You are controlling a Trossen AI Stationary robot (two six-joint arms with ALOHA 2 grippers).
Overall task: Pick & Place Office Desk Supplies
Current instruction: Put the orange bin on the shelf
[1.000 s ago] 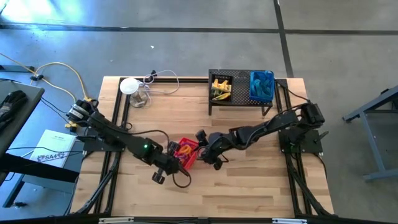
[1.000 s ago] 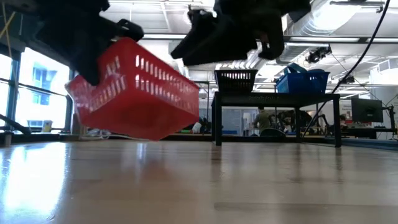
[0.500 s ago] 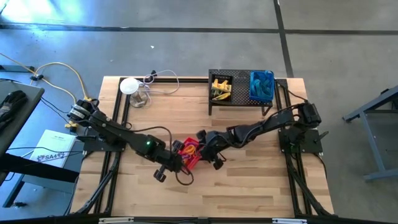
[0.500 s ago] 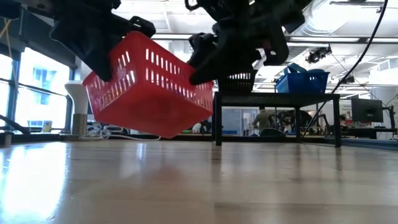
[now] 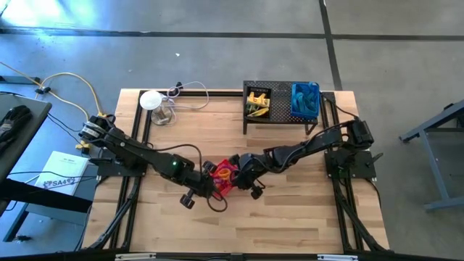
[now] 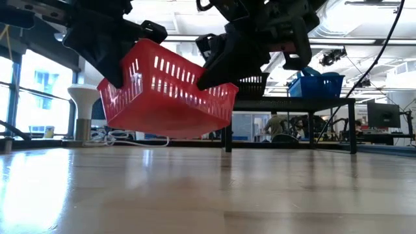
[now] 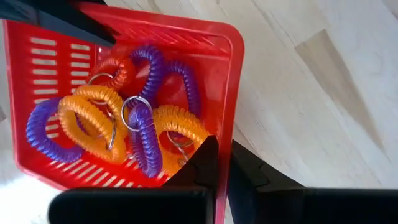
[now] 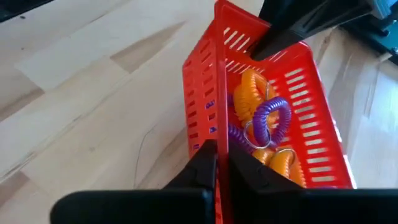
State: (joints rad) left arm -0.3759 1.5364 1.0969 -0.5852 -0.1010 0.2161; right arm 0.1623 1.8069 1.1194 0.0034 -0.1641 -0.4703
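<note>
Wooden desk, mesh shelf at 12 o'clock already holding two filled bins. We see left tool and right tool both clamped on the red basket of coil keyrings, airborne mid-desk; placing it remains.

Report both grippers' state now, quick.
Left gripper: shut on the red basket's rim.
Right gripper: shut on the opposite rim; the basket hangs clear of the table.
</note>
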